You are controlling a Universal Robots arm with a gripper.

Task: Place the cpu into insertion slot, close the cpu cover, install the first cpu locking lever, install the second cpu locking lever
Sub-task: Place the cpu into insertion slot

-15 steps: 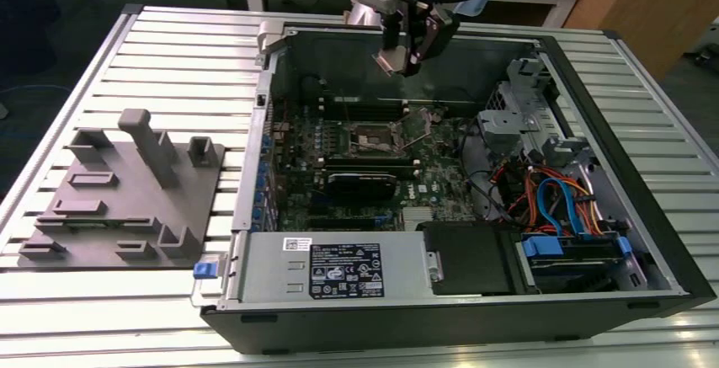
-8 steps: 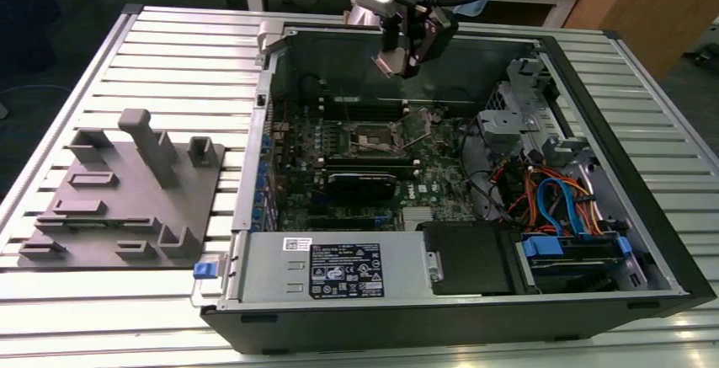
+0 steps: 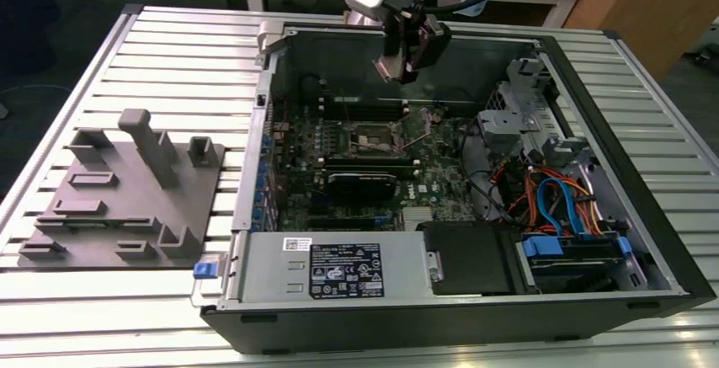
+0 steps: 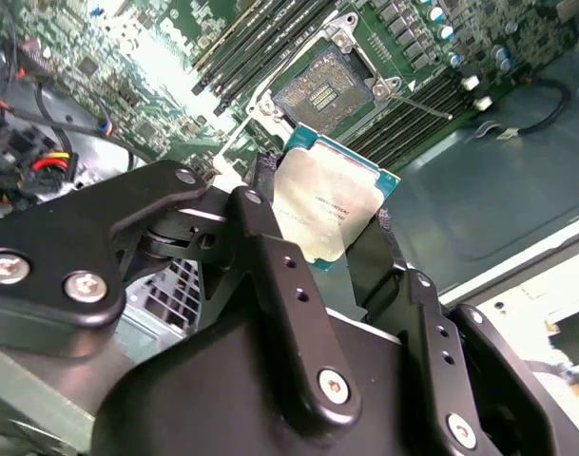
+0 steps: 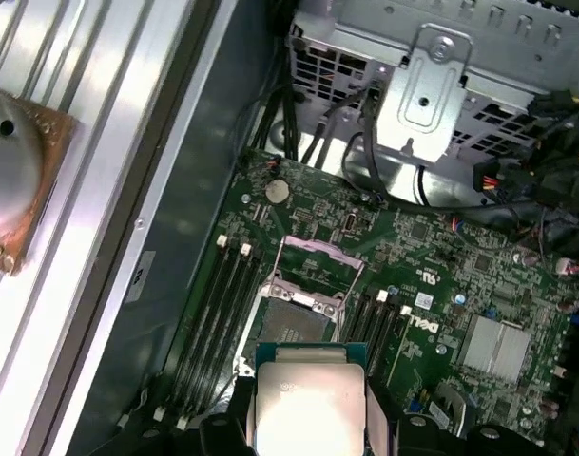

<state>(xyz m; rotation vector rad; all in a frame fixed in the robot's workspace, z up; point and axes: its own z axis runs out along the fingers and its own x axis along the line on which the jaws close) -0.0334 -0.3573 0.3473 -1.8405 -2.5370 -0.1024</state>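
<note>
Holding square cpu [image 4: 332, 204], dull silver top, green edge, tight between black fingers [image 4: 392, 252], above open socket [image 4: 322, 90].

On the power supply box [image 3: 264, 280]: large dark label [image 3: 346, 269] with white print and symbols, small white label [image 3: 295, 244] beside it; none legible. On the chip [image 4: 329, 204]: faint print lines across the metal top, unreadable. On the green board [image 5: 441, 237]: white logo [image 5: 432, 328] and tiny markings, too small to read.

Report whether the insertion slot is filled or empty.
Empty: the insertion slot shows bare contacts; the cpu is clamped in the pincer.
</note>
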